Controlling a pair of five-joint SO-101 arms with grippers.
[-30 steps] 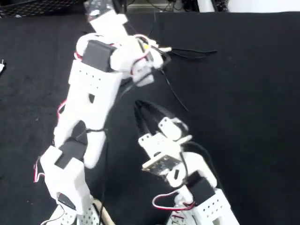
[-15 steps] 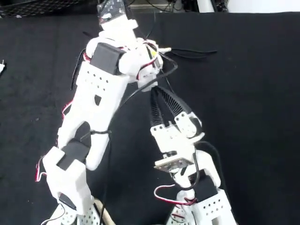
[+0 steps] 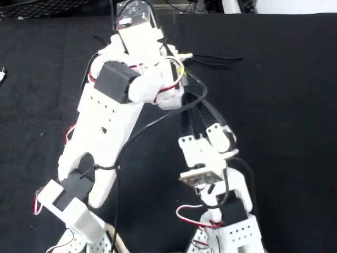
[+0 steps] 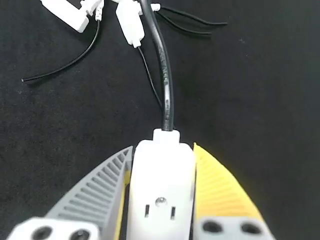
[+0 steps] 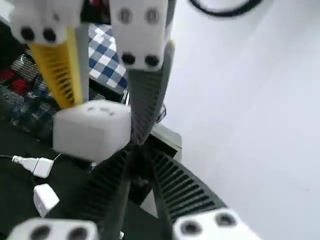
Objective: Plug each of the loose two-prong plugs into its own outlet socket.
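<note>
Clamping white outlet socket in left pincer.

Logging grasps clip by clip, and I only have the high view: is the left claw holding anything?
Observer: Yes, the left claw is shut on a white plastic outlet socket block trailing a thick black cable.
Reviewer: Anything plugged in?
Observer: No, its two slots are empty.
Reviewer: And the right claw?
Observer: Its dark ribbed fingers meet right beside that block.
</note>
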